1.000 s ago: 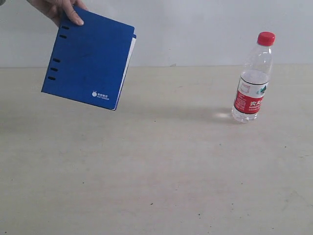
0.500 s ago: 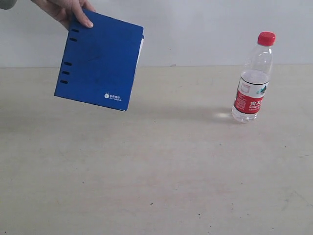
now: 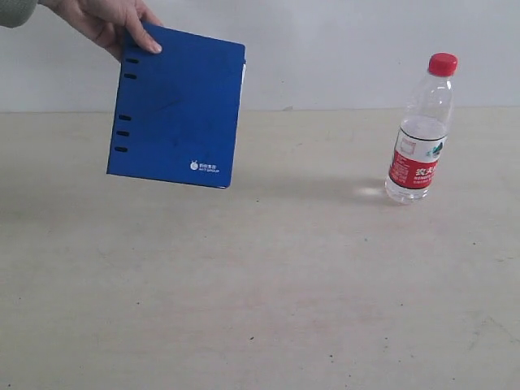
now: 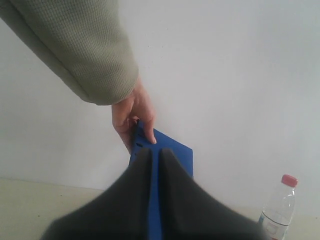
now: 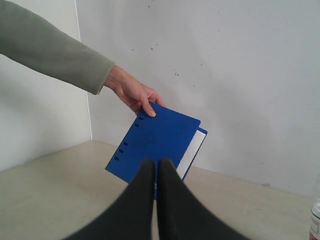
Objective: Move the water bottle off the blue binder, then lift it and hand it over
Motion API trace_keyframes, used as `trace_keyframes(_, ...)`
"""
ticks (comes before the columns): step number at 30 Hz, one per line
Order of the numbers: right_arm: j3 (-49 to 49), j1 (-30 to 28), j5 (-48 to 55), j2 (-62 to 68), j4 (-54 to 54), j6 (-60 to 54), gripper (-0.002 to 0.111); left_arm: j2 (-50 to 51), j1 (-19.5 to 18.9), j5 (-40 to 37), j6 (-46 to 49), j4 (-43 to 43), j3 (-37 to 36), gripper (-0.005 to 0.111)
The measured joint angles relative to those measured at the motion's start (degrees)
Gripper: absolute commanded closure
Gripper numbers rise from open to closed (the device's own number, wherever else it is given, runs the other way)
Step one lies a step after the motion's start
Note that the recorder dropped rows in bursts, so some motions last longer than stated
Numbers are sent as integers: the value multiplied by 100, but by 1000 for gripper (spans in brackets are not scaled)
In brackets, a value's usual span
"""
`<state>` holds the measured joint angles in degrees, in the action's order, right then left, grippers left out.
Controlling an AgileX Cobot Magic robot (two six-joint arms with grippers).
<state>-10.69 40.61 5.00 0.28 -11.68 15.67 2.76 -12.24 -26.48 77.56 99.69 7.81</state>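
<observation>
A person's hand [image 3: 110, 20] holds the blue binder [image 3: 177, 106] by its top corner in the air above the left of the table, cover facing the exterior camera. The water bottle [image 3: 418, 134] stands upright on the table at the right, red cap up, apart from the binder. Neither gripper shows in the exterior view. My left gripper [image 4: 155, 150] is shut with nothing in it; the binder [image 4: 175, 152] and the bottle [image 4: 280, 207] lie beyond it. My right gripper [image 5: 153, 162] is also shut and empty, with the binder [image 5: 160, 135] far ahead of it.
The beige table [image 3: 268, 276] runs to a white wall [image 3: 325, 49] behind. The person's green sleeve [image 5: 50, 52] reaches in from the left side. A sliver of the bottle [image 5: 315, 220] shows at the edge of the right wrist view.
The hand has carried the binder to the right and turned it more upright. The bottle has not moved.
</observation>
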Motion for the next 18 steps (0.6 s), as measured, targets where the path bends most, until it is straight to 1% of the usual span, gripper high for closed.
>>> trace_keyframes(8, 0, 0, -11, 0, 0, 0, 109, 0, 0, 13, 282, 0, 0, 102)
trace_keyframes(10, 0, 0, -11, 0, 0, 0, 109, -29, 0, 69, 257, -236, 0, 102)
trace_keyframes(11, 0, 0, -11, 0, 0, 0, 109, -93, 0, 150, 119, -548, 0, 102)
trace_keyframes(13, 0, 0, -11, 0, 0, 0, 109, -200, 0, 301, -490, -1420, 0, 102)
trace_keyframes(15, 0, 0, -22, 0, 0, 0, 109, -250, 0, 492, -1500, -2702, 0, 102)
trace_keyframes(18, 0, 0, -22, -9, 0, 0, 109, -256, 0, 830, -3572, -4863, 0, 102)
